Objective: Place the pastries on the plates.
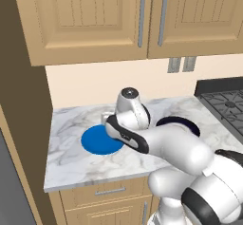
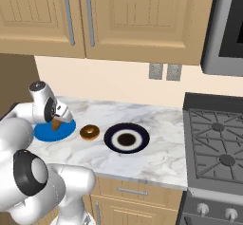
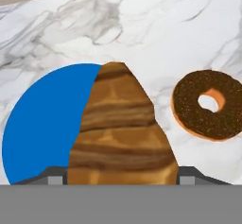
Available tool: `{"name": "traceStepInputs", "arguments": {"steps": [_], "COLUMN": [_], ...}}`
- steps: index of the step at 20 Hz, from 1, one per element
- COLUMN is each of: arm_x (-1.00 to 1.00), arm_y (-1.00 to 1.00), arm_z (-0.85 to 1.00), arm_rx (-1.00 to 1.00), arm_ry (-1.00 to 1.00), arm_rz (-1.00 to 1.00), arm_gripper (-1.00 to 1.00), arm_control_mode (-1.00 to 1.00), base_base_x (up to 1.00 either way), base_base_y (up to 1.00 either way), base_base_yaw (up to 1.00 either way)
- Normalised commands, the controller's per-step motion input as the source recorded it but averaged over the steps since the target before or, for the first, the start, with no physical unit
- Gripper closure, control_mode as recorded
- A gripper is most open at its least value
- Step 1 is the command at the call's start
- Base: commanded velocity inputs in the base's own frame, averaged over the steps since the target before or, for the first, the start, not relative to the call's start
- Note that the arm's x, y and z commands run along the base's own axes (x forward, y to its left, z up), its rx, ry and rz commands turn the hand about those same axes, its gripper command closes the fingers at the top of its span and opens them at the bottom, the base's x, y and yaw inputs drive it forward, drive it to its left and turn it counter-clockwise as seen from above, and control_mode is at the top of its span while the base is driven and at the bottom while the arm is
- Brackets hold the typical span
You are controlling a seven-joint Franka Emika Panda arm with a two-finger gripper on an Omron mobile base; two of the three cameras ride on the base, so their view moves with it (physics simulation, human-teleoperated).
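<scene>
Marbled counter (image 3: 142, 24): gripper (image 3: 122, 178) clasps layered, tapered croissant (image 3: 120, 133).

There are two plates: one blue plate (image 2: 47, 133) at the left of the right base view, and one dark plate (image 2: 126, 138) with a white ring in the middle of it. There are two pastries: one doughnut (image 2: 89, 132) between the plates, and one croissant (image 3: 122, 133) at the bottom middle of the hand view. There is one stove (image 2: 216, 145) at the right. There are two wall sockets (image 2: 164, 71) and four cupboard handles (image 2: 78, 16).
</scene>
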Motion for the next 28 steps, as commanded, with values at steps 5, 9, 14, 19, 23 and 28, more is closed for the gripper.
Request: {"name": "traceStepInputs", "arguments": {"steps": [5, 9, 14, 19, 23, 28], "arm_x": [0.12, 0.15, 0.07, 0.04, 0.0, 0.0], "arm_y": [0.12, 0.11, 0.07, 0.09, 0.2, 0.21], "arm_z": [-0.05, -0.14, -0.2, -0.13, -0.12, -0.05], "arm_rx": [0.0, 0.0, 0.0, 0.0, 0.0, 0.0], "arm_ry": [0.0, 0.01, 0.03, 0.03, 0.15, 0.15], "arm_rz": [0.0, 0.0, 0.0, 0.0, 0.0, 0.0], "arm_gripper": [1.0, 1.0, 1.0, 1.0, 1.0, 1.0], "arm_control_mode": [-1.0, -1.0, -1.0, -1.0, -1.0, -1.0], "base_base_x": [0.0, 0.0, 0.0, 0.0, 0.0, 0.0], "base_base_y": [0.0, 0.0, 0.0, 0.0, 0.0, 0.0], "base_base_yaw": [0.0, 0.0, 0.0, 0.0, 0.0, 0.0]}}
